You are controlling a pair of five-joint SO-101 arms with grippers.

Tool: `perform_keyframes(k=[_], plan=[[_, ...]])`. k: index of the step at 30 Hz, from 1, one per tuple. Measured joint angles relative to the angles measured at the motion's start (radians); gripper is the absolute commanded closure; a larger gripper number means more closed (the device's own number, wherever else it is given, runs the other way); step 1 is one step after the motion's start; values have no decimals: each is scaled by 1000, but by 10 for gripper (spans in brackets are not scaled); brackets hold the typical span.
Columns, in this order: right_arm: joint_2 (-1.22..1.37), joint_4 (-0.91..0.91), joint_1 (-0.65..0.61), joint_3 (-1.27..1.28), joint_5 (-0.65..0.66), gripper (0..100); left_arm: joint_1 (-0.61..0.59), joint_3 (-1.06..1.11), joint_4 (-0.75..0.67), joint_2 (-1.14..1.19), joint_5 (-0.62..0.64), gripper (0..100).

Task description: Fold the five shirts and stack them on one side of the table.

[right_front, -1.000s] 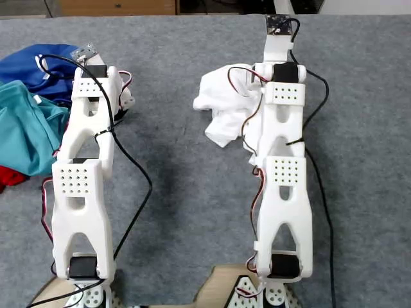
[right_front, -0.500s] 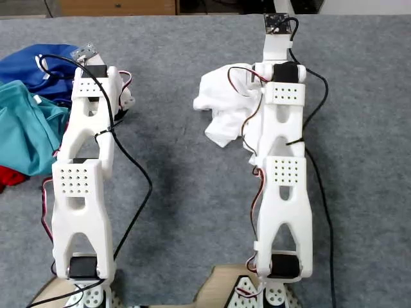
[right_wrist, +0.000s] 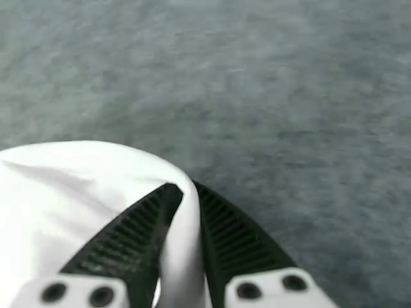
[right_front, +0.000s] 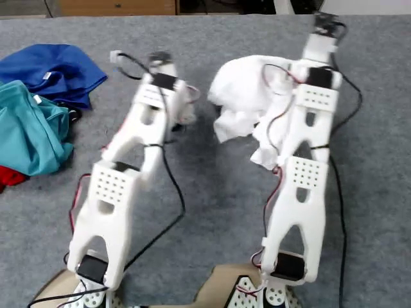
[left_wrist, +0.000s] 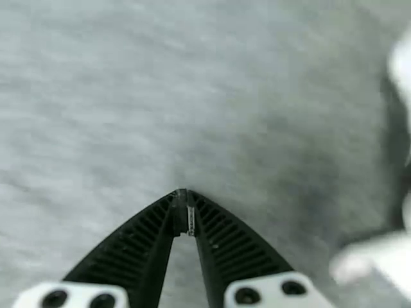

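Observation:
A crumpled white shirt lies at the far middle of the grey table, partly under my right arm. My right gripper is shut on a fold of this white shirt, with cloth pinched between the fingers. My left arm leans across toward the white shirt. Its gripper is shut with the tips meeting and nothing between them, just above bare table. A blue shirt, a teal shirt and a bit of red shirt are piled at the far left.
Grey felt covers the table between the arms. Black cables trail from both arms. The arm bases stand at the near edge. A wooden cabinet front runs past the table's far edge.
My left arm has swung to the right, away from the coloured shirts toward the white shirt. My right arm has shifted right, pulling the white shirt with it.

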Motion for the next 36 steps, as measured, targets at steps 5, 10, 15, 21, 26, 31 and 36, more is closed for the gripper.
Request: perform_keyframes(k=[5, 10, 15, 21, 26, 31, 36], plan=[[0, -17, 41, 0, -20, 965, 109, -69, -44, 0, 112, 976], [0, -18, 44, 0, -20, 965, 149, -94, -147, 0, 238, 976], [0, -34, 44, 0, -20, 967, 152, -94, -169, 0, 339, 976], [0, -37, 44, 0, -20, 967, 152, -94, -175, 0, 379, 975], [0, -37, 44, 0, -20, 967, 155, -147, -129, 2, 559, 873], [0, -37, 44, 0, -20, 967, 155, -261, -9, 0, 735, 749], [0, -37, 44, 0, -20, 967, 155, -269, -28, 23, 807, 769]])
